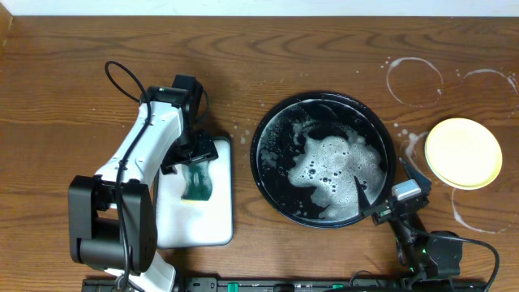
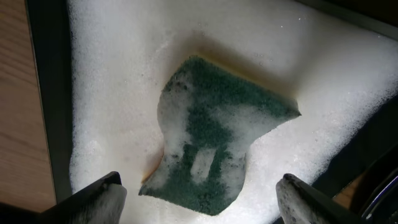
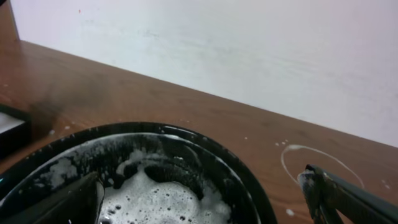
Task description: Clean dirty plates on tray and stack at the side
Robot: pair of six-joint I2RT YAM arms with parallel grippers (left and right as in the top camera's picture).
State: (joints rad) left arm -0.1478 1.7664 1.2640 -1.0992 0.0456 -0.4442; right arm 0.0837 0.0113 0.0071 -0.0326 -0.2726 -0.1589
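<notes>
The black tray (image 1: 268,130) lies mid-table, holding white soap foam and no plate. It also shows in the right wrist view (image 3: 205,140). A yellow plate (image 1: 463,152) rests on the wood tabletop (image 1: 324,57) to the tray's right, with a pale rim showing under it. The mint-green plates are not plainly visible. My right gripper (image 1: 378,168) is open and empty, straddling the tray's near right rim (image 3: 200,180). My left gripper (image 1: 197,166) is open and empty just above the green sponge (image 2: 217,130).
A black rectangular tray (image 1: 195,223), full of foam, holds the green sponge (image 1: 197,185) at left. It also shows in the left wrist view (image 2: 124,74). Whitish water rings (image 1: 414,81) mark the wood at the back right. A white wall stands behind the table (image 3: 249,50).
</notes>
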